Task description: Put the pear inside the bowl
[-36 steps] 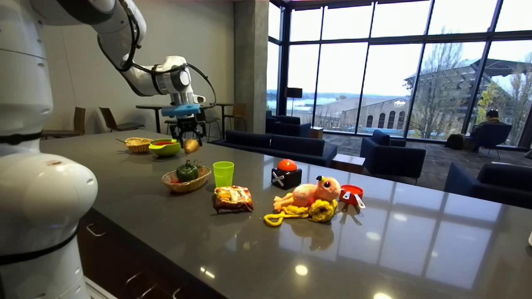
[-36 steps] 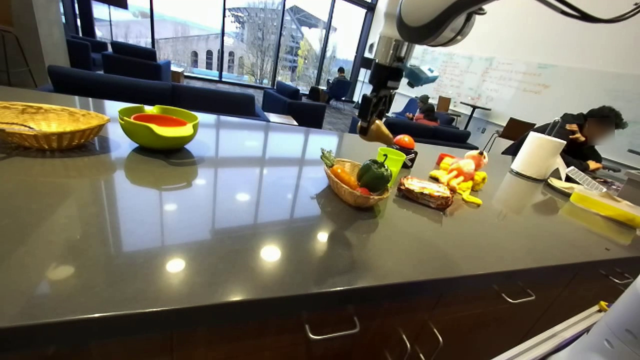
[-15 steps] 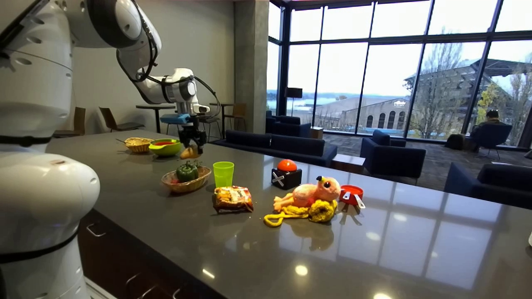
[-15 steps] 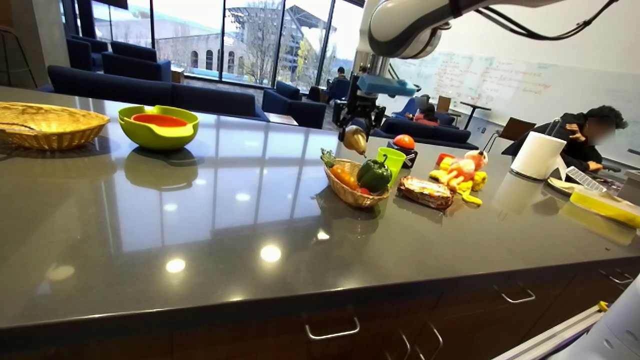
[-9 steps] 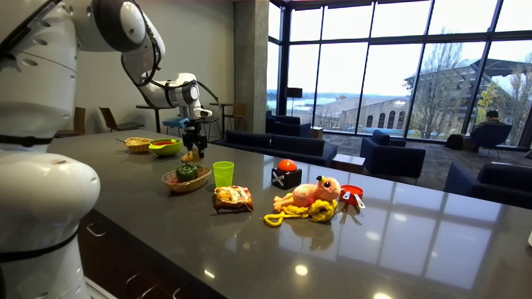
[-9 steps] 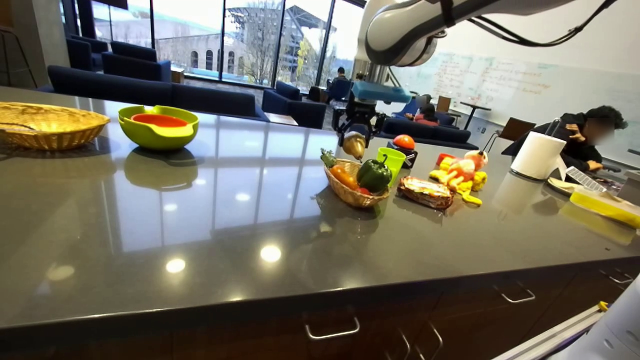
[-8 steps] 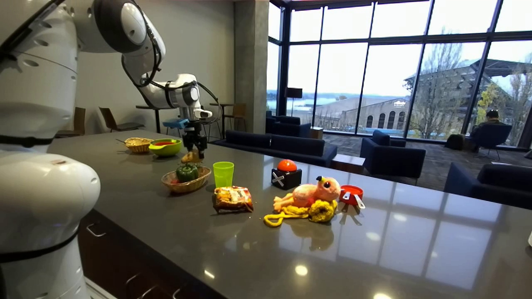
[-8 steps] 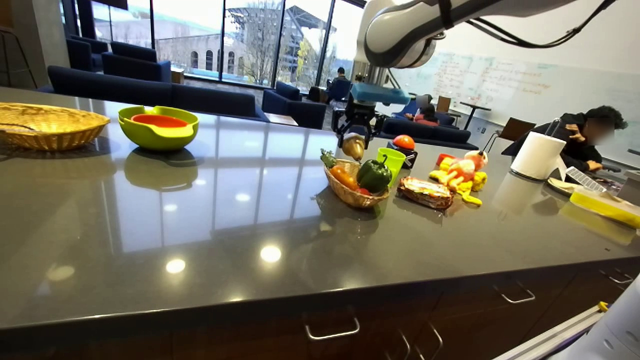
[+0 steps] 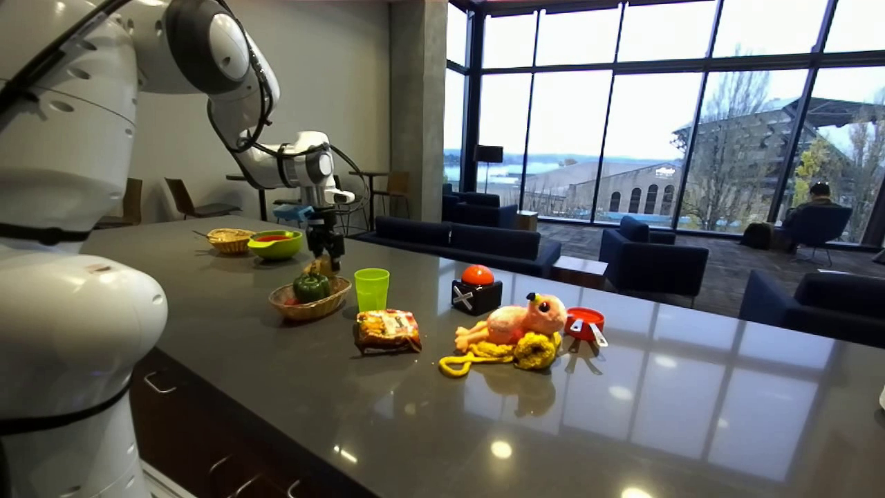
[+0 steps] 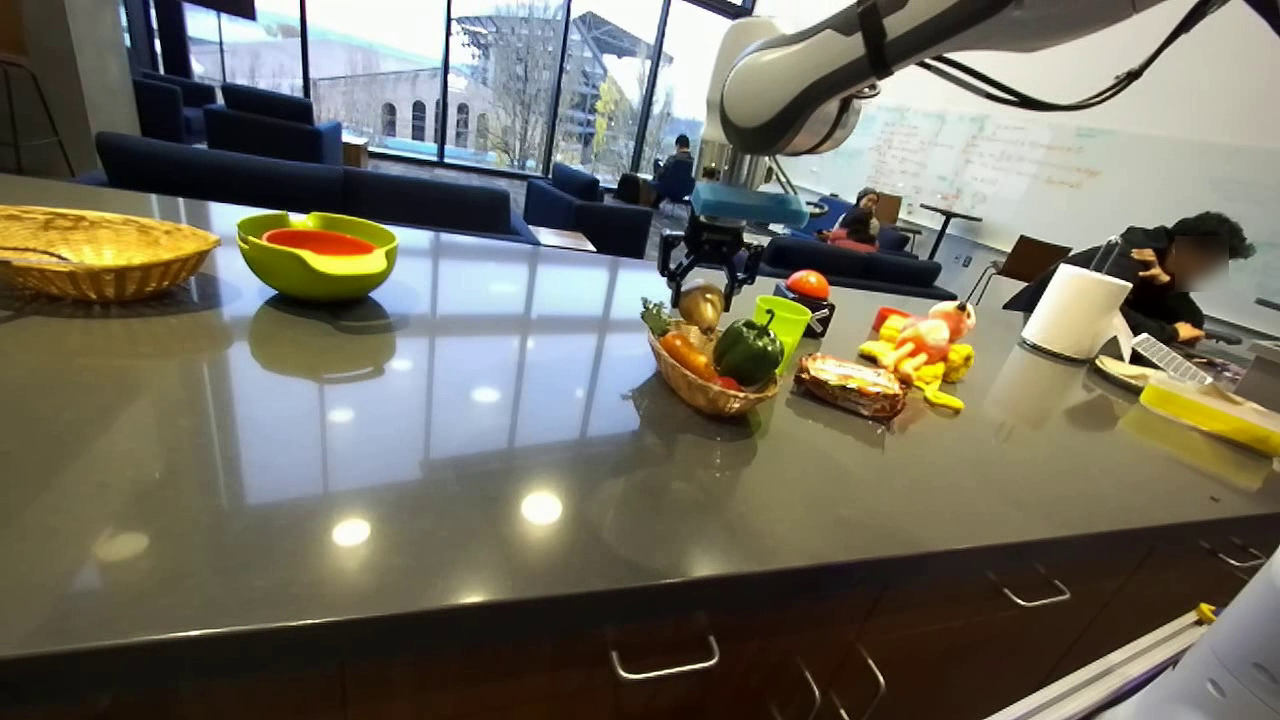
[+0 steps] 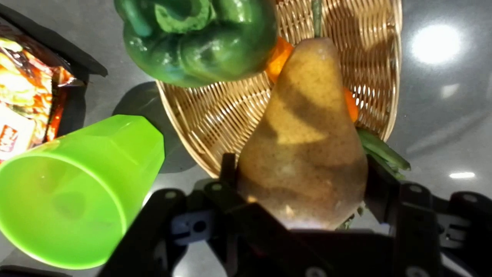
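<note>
Your gripper (image 11: 301,179) grasps the pear (image 11: 303,134) — one black finger against each side of its wide end, low and right of centre in the wrist view. The pear's stem points to the top of that view, over the wicker basket (image 11: 225,119); you cannot tell whether pear and basket touch. At the top, left of the pear, sits the green pepper (image 11: 200,46); in an exterior view you also see a carrot (image 10: 688,354) in the basket. Lower left in the wrist view is the green cup (image 11: 123,154), near the basket, with the snack packet (image 11: 27,96) above it. Farther out — upper left of an exterior view — the green bowl (image 10: 318,275) holds a red bowl (image 10: 318,241), well apart from the pear. In an exterior view, your pink plush bird (image 9: 511,324) lies right of centre on the grey counter (image 9: 311,373).
</note>
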`<state>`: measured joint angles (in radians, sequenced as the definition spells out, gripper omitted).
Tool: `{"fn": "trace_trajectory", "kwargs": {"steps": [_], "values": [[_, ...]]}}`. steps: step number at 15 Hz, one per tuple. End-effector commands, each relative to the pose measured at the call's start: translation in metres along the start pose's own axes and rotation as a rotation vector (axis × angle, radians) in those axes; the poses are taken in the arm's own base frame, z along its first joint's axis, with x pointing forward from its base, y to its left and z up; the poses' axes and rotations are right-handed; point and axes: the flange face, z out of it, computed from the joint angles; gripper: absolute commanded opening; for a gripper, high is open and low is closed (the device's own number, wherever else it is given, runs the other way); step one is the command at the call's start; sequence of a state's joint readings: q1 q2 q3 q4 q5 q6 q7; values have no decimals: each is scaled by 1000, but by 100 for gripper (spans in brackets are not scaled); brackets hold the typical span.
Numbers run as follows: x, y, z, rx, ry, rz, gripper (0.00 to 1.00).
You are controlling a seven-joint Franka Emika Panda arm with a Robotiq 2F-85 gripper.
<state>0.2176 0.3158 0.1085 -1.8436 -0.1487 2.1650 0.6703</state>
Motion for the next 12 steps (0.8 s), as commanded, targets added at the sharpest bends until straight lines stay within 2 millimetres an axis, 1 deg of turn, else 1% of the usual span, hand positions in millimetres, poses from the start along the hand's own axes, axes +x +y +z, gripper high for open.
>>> {"fn": "trace_trajectory", "kwargs": {"steps": [1,6,12], "values": [[5,1,2,-3,11,28,53],[7,6,11,-7,0,39,53],[4,7,18,-11,-14,39,53]]}}
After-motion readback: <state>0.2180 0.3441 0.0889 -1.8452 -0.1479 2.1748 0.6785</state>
